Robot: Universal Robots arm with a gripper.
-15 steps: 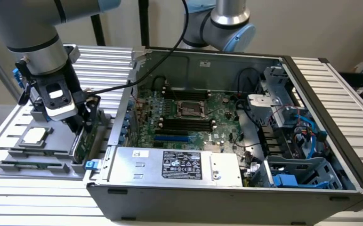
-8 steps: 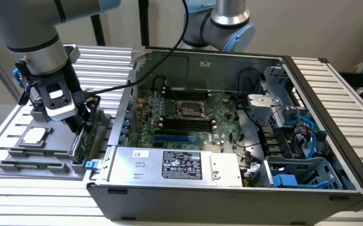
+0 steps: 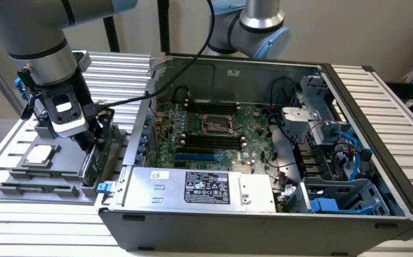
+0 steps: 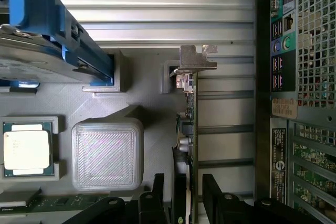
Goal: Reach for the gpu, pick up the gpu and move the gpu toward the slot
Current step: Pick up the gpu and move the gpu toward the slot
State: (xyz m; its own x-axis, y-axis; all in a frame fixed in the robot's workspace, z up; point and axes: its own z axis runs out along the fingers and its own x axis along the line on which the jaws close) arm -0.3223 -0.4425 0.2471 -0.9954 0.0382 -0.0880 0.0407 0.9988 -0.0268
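Open tool (image 4: 184, 184) astride edge-on gpu (image 4: 190, 114), one finger each side, gaps visible

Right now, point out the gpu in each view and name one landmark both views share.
Exterior view: the gpu stands on edge in the grey holder under the gripper, at the exterior view's left of the computer case.
Wrist view: the gpu runs edge-on between the open gripper's fingers.
Shared landmark: the square silver processor chip in the holder.
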